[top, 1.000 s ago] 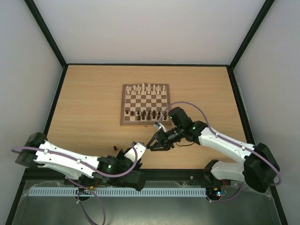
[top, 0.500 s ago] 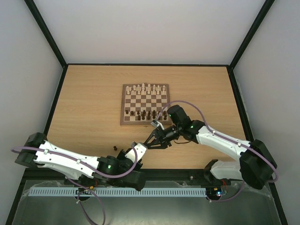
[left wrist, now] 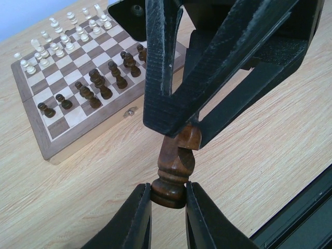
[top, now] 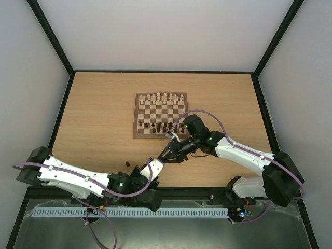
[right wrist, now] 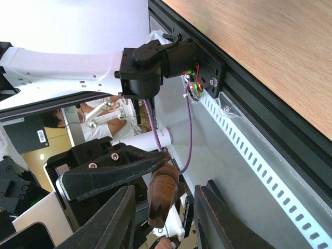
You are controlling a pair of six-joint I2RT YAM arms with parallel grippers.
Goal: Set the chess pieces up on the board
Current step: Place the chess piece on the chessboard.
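My left gripper (left wrist: 168,203) is shut on the base of a dark brown chess piece (left wrist: 175,165) and holds it above the tabletop near the front edge. My right gripper (right wrist: 165,189) is open, its jaws on either side of the top of that piece (right wrist: 162,199) with gaps on both sides. In the top view the two grippers meet at the piece (top: 158,160). The board (top: 136,117) lies beyond, with dark brown chess pieces (top: 163,126) in its near rows; they also show in the left wrist view (left wrist: 98,88).
Cream-white chessmen (top: 162,97) fill the board's far rows. One loose dark piece (top: 126,163) stands on the tabletop left of my left gripper. The black frame rail (top: 207,191) runs along the table's front edge.
My right gripper has moved left and closer to my left gripper, and its open jaws now stand round the top of the held piece. The left arm has not moved.
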